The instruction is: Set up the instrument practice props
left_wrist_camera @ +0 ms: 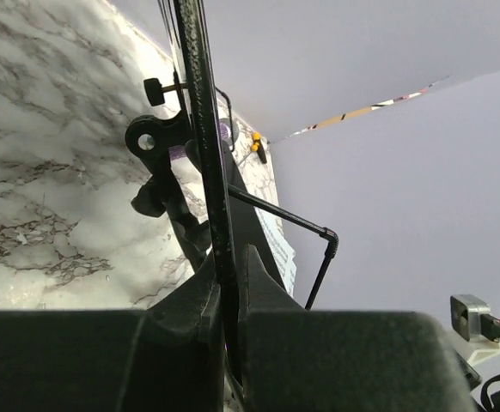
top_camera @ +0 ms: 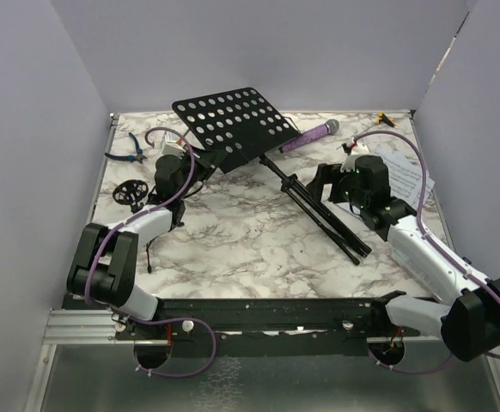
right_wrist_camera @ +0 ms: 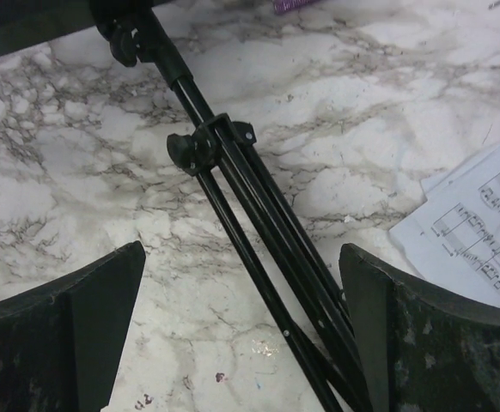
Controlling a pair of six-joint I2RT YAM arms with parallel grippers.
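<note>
With its desk end held up off the marble table point(top_camera: 233, 249), the music stand point(top_camera: 271, 163) has its long axis running diagonally. Its perforated desk point(top_camera: 233, 120) is toward the far left-centre, and its folded legs point(top_camera: 340, 232) point to the near right. That diagonal is what the next move turns on, I judge, since raising the stand means swinging the leg end down and the desk end up. The left gripper point(top_camera: 197, 163) is nearer the desk. In the left wrist view its fingers point(left_wrist_camera: 259, 283) are pressed together on a thin black edge of the stand, apparently the desk's lower lip. The right gripper point(right_wrist_camera: 241, 257) is nearer the legs. It is spread wide and holds nothing, and in its own view the bundled legs pass between its two fingers point(right_wrist_camera: 104, 300) without touching either. The legs lie closer to the right-hand finger and cross the gap at a slant. Further out, the purple microphone point(top_camera: 306, 136) lies beyond the shaft near the far edge. The sheet-music pages point(top_camera: 405, 172) sit right of the right gripper. The small mic stand point(top_camera: 130, 193) rests left of the left arm, with the pliers point(top_camera: 125, 148) just behind it.
</note>
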